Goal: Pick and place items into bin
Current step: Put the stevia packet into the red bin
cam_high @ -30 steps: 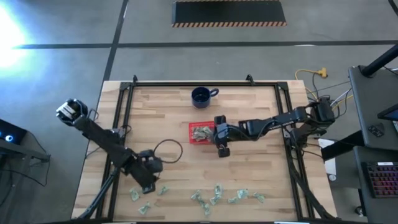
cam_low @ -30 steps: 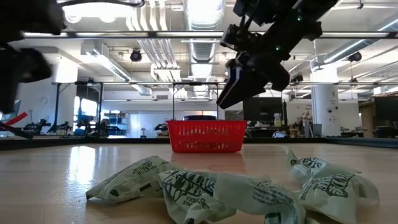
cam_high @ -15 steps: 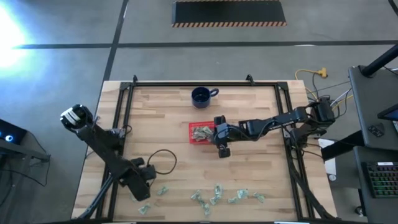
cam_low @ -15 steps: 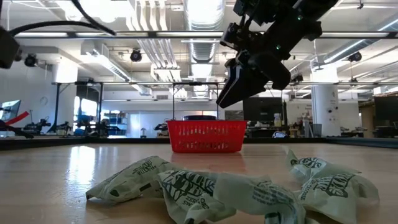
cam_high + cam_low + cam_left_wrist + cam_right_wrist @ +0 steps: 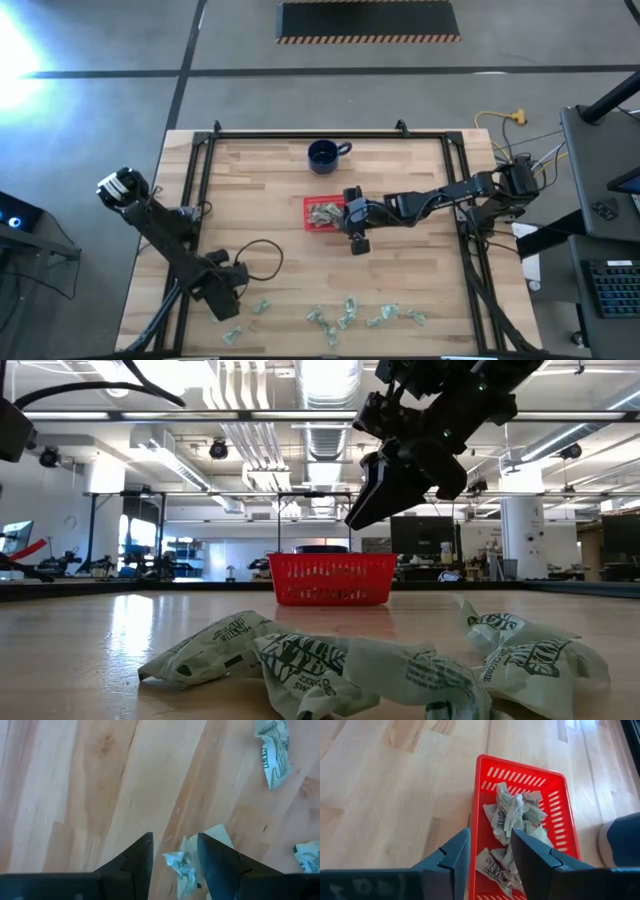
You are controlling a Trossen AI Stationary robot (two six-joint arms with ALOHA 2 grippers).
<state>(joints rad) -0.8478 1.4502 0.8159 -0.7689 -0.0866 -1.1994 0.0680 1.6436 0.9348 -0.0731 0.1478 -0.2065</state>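
Along the 6 o'clock edge of the pale wooden plank desk [image 5: 270, 190], a loose row of small crumpled pale green-and-whitish wrapper pieces [image 5: 345, 315] is lying, and in the low view several of them are bunching up closest to the camera [image 5: 330, 665]. At about 7 o'clock the left gripper [image 5: 232, 300] is hanging low over the desk, its dark fingers [image 5: 140, 862] standing apart with one crumpled wrapper [image 5: 182, 870] lying between them, not gripped. Near the centre, the right gripper [image 5: 357, 237] is hovering just beside the 3 o'clock rim of the small shallow square bright red plastic basket [image 5: 309, 205], fingers [image 5: 455, 857] apart and holding nothing, raised above the basket [image 5: 330, 578]. More crumpled wrappers [image 5: 512, 820] are resting inside it. Farther off, toward 12 o'clock, a dark blue mug [image 5: 323, 154] is sitting apart from the basket.
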